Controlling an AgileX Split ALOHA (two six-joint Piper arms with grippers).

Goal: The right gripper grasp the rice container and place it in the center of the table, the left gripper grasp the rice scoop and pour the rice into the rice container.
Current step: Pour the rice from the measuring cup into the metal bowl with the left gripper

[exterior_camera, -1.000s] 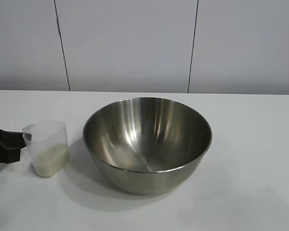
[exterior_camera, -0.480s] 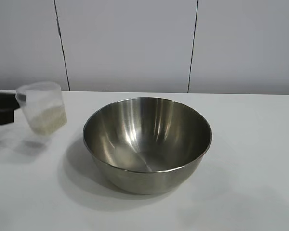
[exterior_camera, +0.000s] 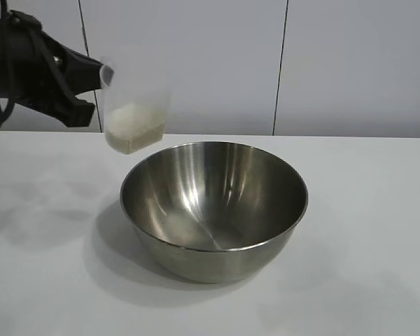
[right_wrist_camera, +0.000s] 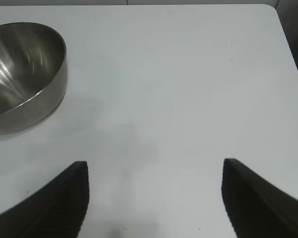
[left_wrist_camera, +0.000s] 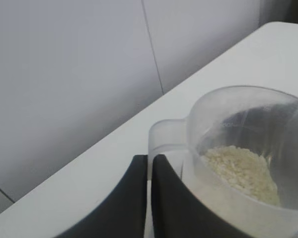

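The steel bowl (exterior_camera: 214, 207) sat upright near the middle of the white table (exterior_camera: 364, 280), open side up, w/ nothing visible inside but reflections; in the right wrist view the same bowl (right_wrist_camera: 22, 74) showed at the edge of the frame, well apart from that arm's gripper. The left gripper (exterior_camera: 91, 84) was up in the air at the exterior view's left, above table level & in front of the grey wall panels (exterior_camera: 196, 63), its jaws pinched together on the small side tab of the plastic cup (exterior_camera: 134, 105). The cup hung clear of the table, roughly upright w/ a slight tilt, just beside & above the bowl's left rim, not touching it. A whitish heap of rice (exterior_camera: 131, 126) filled the cup's lower part; no grains showed in the bowl or on the table. In the left wrist view the 2 dark fingers (left_wrist_camera: 164, 198) lay flat against each other on the tab, w/ the cup (left_wrist_camera: 248, 148) & rice (left_wrist_camera: 241, 171) just beyond them. The right gripper (right_wrist_camera: 154, 198) hovered over bare table off to the bowl's side, jaws wide apart, holding nothing. A soft shadow (exterior_camera: 35, 217) lay on the table left of the bowl.
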